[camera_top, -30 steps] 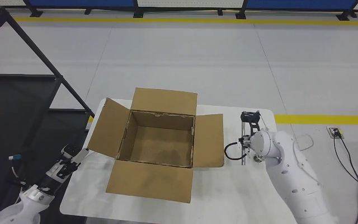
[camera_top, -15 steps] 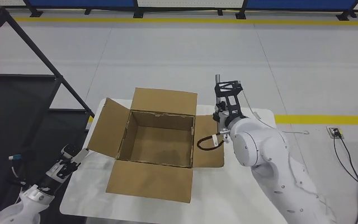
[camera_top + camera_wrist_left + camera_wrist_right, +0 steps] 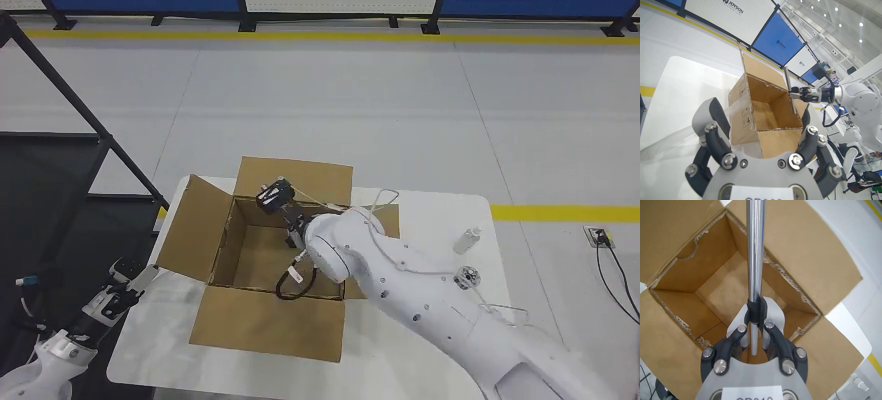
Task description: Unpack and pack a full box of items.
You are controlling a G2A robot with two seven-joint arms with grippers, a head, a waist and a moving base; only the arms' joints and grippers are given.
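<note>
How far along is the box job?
Done: cardboard box stands open, floor bare. In hand: right gripper, jaws shut on a metal rod, over the opening, likely packing. To do: small bottle on the table, flaps unclosed; left gripper open.

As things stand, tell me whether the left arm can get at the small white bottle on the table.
Probably not. The left gripper sits at the table's opposite edge, and the open box and the right arm stand between it and the bottle.
</note>
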